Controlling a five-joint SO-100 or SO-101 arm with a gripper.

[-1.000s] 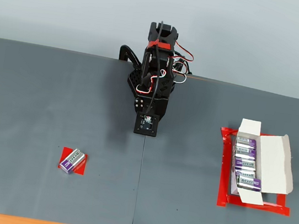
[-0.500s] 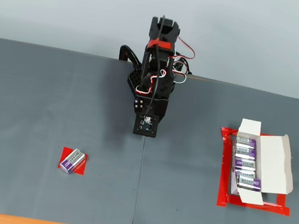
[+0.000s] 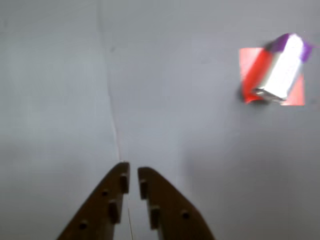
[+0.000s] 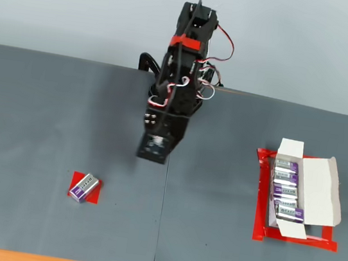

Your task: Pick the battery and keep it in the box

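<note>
Gripper (image 3: 132,176) jaws are seen nearly closed in the wrist view, just a thin slit left between them and nothing held, hanging over the grey mat (image 4: 52,120) near its seam. Battery (image 4: 84,186) is found lying on a red tape mark (image 4: 91,195) at the fixed view's lower left, well apart from the arm. Box (image 4: 313,189) is parked far right inside a red tape outline (image 4: 260,201), flaps open, several purple batteries (image 4: 287,190) already packed in it.
</note>
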